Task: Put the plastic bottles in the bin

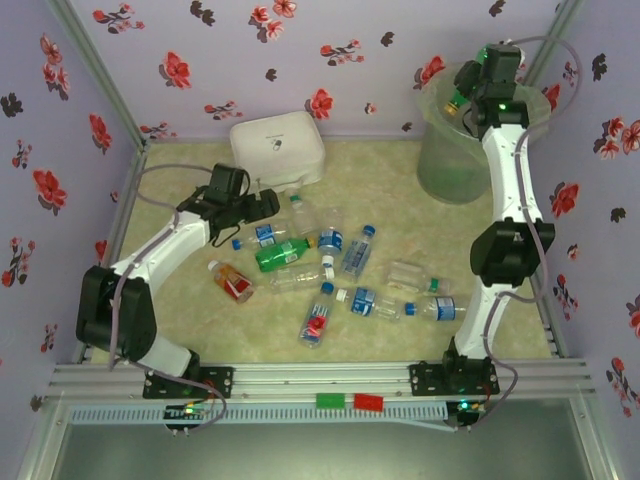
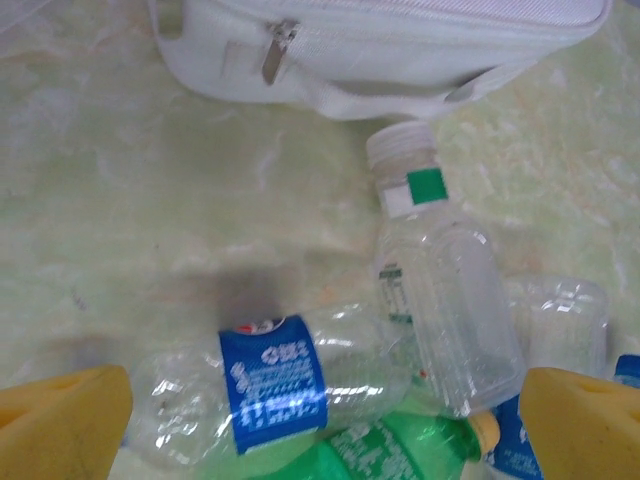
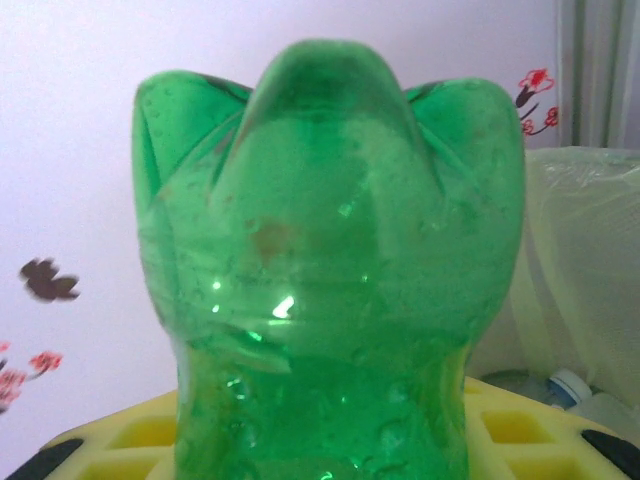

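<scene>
My right fingers (image 1: 466, 100) pinching green bottle (image 3: 320, 260), base pointing past fingertips, bin (image 1: 440, 165) mouth lying below-right. My left fingers (image 1: 262, 205) spread, hovering above blue-labelled bottle (image 2: 270, 390) lying crosswise between them.

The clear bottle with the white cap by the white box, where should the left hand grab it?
Take the white-capped bottle across its body, below the green tag, from above. It lies on its side, cap toward the white box, so the open left hand would likely close across its width.
</scene>
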Controlling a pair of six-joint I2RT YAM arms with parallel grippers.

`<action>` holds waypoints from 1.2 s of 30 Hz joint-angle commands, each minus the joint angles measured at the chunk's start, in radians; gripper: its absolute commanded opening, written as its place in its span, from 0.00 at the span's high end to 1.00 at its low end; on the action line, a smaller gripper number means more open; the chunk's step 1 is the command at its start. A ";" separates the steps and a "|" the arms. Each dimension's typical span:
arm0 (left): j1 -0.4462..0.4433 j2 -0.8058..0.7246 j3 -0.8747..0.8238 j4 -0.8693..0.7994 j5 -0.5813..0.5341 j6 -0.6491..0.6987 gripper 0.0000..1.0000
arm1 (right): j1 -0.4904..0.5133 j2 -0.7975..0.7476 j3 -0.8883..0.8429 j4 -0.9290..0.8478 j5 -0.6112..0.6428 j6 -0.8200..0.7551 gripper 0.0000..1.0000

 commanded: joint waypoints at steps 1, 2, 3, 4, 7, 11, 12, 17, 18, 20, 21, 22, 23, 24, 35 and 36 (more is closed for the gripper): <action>-0.002 -0.065 -0.036 -0.025 -0.032 -0.005 0.00 | -0.025 0.041 0.049 0.042 0.078 0.074 0.63; 0.000 -0.076 -0.044 -0.030 -0.039 -0.006 0.00 | -0.030 0.048 0.050 0.036 0.086 0.078 0.63; 0.001 -0.088 -0.050 -0.038 -0.043 -0.007 0.00 | -0.035 0.057 0.050 0.024 0.097 0.083 0.61; 0.002 -0.101 -0.057 -0.041 -0.051 -0.008 0.00 | -0.040 0.065 0.048 0.013 0.101 0.085 0.60; 0.015 -0.132 -0.083 -0.034 -0.059 -0.022 0.00 | -0.047 0.085 0.049 -0.008 0.089 0.094 0.50; 0.030 -0.168 -0.117 -0.014 -0.060 -0.025 0.00 | -0.049 0.083 0.055 -0.008 0.071 0.086 0.24; 0.032 -0.175 -0.132 0.003 -0.059 -0.023 0.00 | -0.049 0.075 0.054 -0.007 0.067 0.075 0.15; 0.052 -0.183 -0.137 0.009 -0.047 0.018 0.00 | -0.048 0.014 0.024 -0.032 0.039 0.028 0.00; 0.057 -0.181 -0.137 0.022 -0.037 0.036 0.00 | -0.046 -0.007 -0.004 -0.024 0.032 0.020 0.00; 0.061 -0.167 -0.137 0.048 -0.026 0.053 0.00 | -0.043 -0.043 -0.049 -0.011 0.005 0.009 0.00; 0.065 -0.148 -0.130 0.054 -0.014 0.052 0.00 | -0.041 -0.057 -0.059 -0.014 -0.023 -0.007 0.00; 0.069 -0.127 -0.116 0.051 -0.001 0.052 0.00 | -0.038 -0.063 -0.049 -0.042 -0.043 -0.029 0.01; 0.070 -0.106 -0.098 0.043 0.009 0.054 0.00 | -0.032 -0.068 -0.035 -0.077 -0.049 -0.051 0.00; 0.070 -0.086 -0.082 0.035 0.013 0.056 0.00 | -0.024 -0.079 -0.027 -0.114 -0.052 -0.080 0.00; 0.118 -0.056 -0.076 0.060 0.016 0.011 0.00 | 0.191 -0.256 -0.248 -0.117 -0.064 -0.157 0.00; 0.128 -0.062 -0.084 0.065 0.017 -0.005 0.00 | 0.227 -0.253 -0.249 -0.138 -0.062 -0.168 0.00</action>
